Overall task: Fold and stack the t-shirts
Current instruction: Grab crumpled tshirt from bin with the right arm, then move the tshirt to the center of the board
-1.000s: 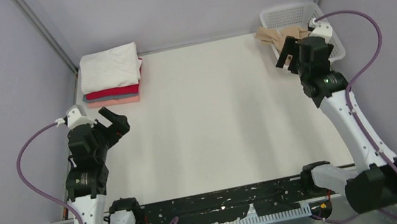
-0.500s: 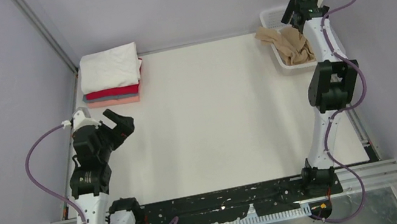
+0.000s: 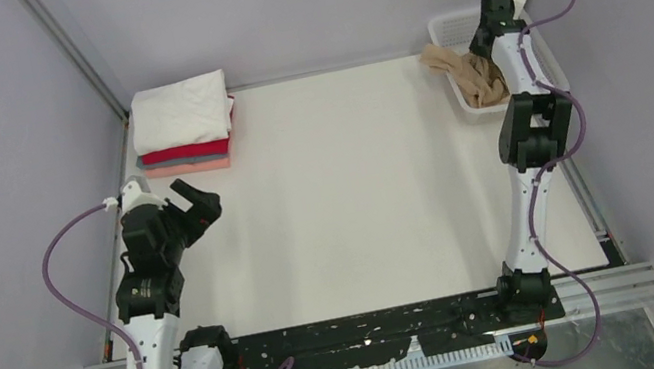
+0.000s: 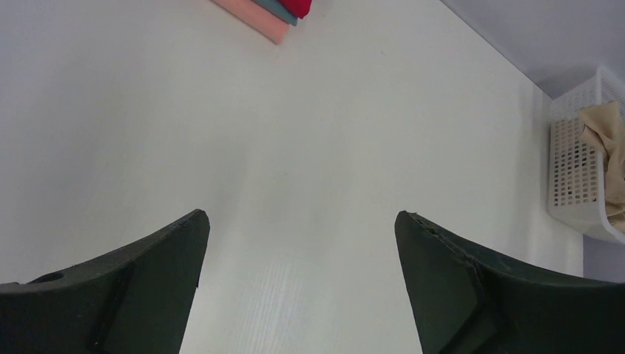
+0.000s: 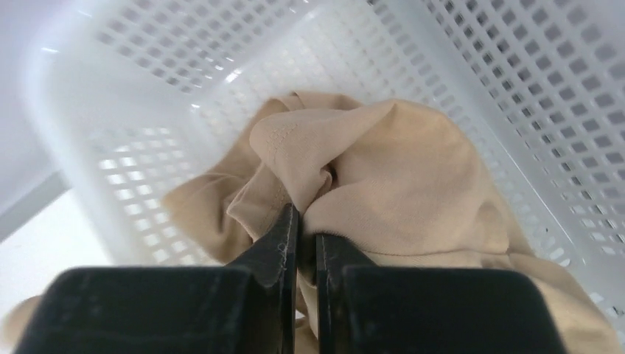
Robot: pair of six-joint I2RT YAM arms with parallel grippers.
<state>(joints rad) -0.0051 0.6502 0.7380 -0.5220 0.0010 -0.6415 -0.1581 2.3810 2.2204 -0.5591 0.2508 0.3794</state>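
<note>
Stack of four folded t-shirts at the far left corner of the tabletop (image 3: 354, 190): white t-shirt (image 3: 180, 111) on top, then red t-shirt (image 3: 185, 153), grey t-shirt (image 4: 278, 7) and salmon-pink t-shirt (image 4: 254, 16) at the bottom. Nearer the camera, the left fingers (image 4: 147, 280) hover spread wide apart over bare tabletop, holding nothing, with the stack's corner beyond them. At the far right corner stands a white mesh basket (image 3: 451, 20), which holds the crumpled tan t-shirt (image 5: 398, 169); one part of the cloth drapes over the basket's left rim. The right arm reaches down into the basket, and the right fingers (image 5: 276, 243) are pressed almost together on a raised ridge of the tan cloth.

Stage, as judged: the tan shirt is being picked up and remains to be spread, folded and added to the stack.

Hazards:
- The grip takes only a thin fold, so the cloth may slide out once its hanging weight loads the pinch.
- Cloth could catch on the mesh or rim, and the light basket could then be dragged or tipped.
- The shirt is bunched, so it may come out twisted and hard to lay flat.
- The left fingers are well apart from it and cannot steady the basket.
</note>
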